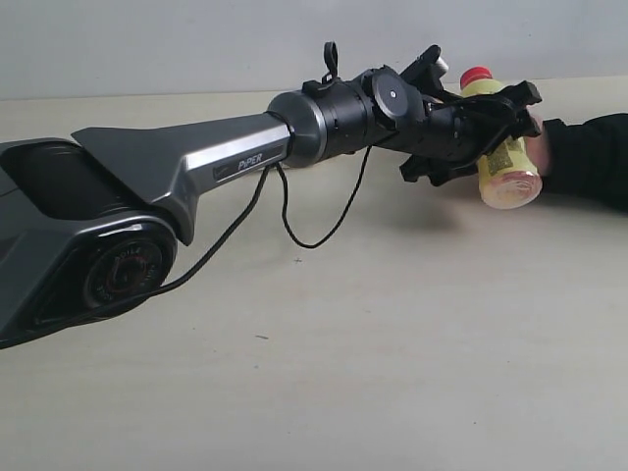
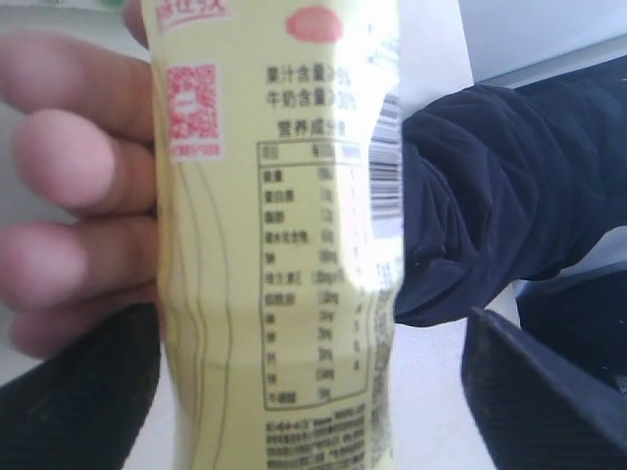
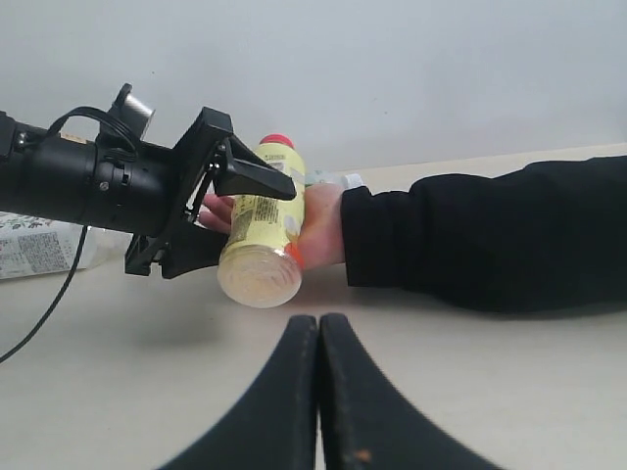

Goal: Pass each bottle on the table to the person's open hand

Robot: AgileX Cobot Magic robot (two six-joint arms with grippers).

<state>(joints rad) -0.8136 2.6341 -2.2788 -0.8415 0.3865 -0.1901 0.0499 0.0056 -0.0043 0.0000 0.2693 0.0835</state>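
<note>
Yellow plastic under a red cap: the yellow bottle [image 1: 505,157] lies tilted in the person's hand [image 3: 318,225], held off the worktop [image 1: 392,373] on the right of the exterior view. The left fingers [image 3: 257,176] straddle it, spread apart. The left wrist view shows a gap on 1 side, so I judge them released rather than gripping. The danger is in the pull-away. If the arm draws back at an angle, 1 finger could hook the bottle and drag it out of the palm, or knock the person's knuckles curled round it. A loose hold by the hand would let it drop and roll on the worktop. The slack black cable [image 1: 314,231] might catch too. The right fingers [image 3: 289,401] are pressed together, empty, well clear of the handover.
</note>
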